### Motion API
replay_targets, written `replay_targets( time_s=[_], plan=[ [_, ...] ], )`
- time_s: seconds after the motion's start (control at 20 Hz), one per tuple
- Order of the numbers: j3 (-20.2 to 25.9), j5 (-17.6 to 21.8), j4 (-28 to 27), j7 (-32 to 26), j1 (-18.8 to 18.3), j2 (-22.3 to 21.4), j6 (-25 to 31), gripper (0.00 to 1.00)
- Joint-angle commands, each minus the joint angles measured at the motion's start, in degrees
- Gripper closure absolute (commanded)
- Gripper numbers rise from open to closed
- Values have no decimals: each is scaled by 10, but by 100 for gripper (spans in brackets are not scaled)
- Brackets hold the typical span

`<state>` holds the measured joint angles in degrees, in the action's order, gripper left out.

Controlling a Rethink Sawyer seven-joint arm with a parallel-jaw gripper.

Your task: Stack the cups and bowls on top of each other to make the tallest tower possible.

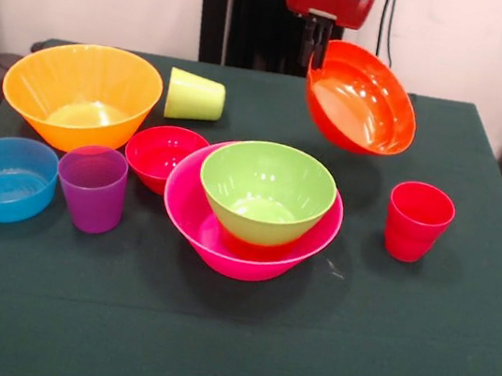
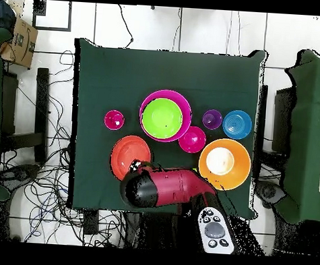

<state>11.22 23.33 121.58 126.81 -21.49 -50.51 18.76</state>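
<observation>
From the front, the fingers [image 1: 319, 52] pinch the rim of the orange-red bowl [image 1: 363, 99], held tilted in the air behind and right of the tower [image 1: 252, 209], a green bowl [image 1: 266, 191] nested in the pink bowl [image 1: 200, 213]. The arm's upper part is cut off. The worktop [image 1: 229, 336] is dark green.

From overhead, the arm [image 2: 166, 187] hides the fingers and part of the orange-red bowl's rim; cables [image 2: 48, 178] litter the floor.
</observation>
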Motion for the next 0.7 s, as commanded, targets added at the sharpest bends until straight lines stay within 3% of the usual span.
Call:
replay_targets(
  time_s=[0.05, 0.3, 0.7],
  plan=[
    [51, 51, 15, -62, -27, -21, 1, 100],
    [56, 43, 23, -41, -17, -41, 4, 100],
    [127, -57, 13, -77, -42, -129, 114, 100]
  ],
)
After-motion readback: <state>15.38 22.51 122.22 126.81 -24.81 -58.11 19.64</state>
